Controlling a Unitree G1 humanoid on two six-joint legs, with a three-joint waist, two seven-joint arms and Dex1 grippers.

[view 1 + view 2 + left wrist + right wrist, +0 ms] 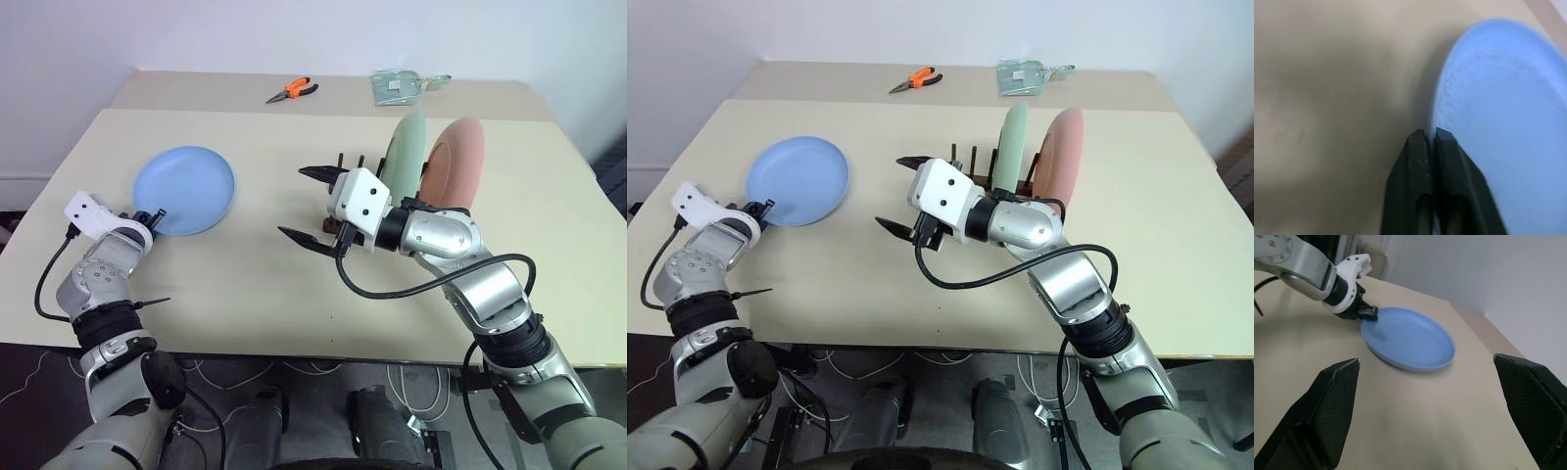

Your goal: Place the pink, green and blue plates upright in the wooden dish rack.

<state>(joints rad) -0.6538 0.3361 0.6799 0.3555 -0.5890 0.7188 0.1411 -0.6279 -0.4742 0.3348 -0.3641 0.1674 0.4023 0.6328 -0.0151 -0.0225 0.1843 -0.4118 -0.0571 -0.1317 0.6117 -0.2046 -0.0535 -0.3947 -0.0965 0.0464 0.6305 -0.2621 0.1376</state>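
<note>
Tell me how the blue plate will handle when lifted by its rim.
The blue plate looks rigid, so it should rise in one piece. Its matte surface probably grips fairly well. Held only at the rim by the left end effector, it may sag or pivot.

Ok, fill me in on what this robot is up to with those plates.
It is loading plates into the wooden dish rack. The green plate and pink plate already stand upright in it. The blue plate lies on the table, and the left gripper is shut on its near rim. The right gripper hovers open above the table, between the blue plate and the rack, holding nothing. Orange-handled pliers lie at the far edge.
</note>
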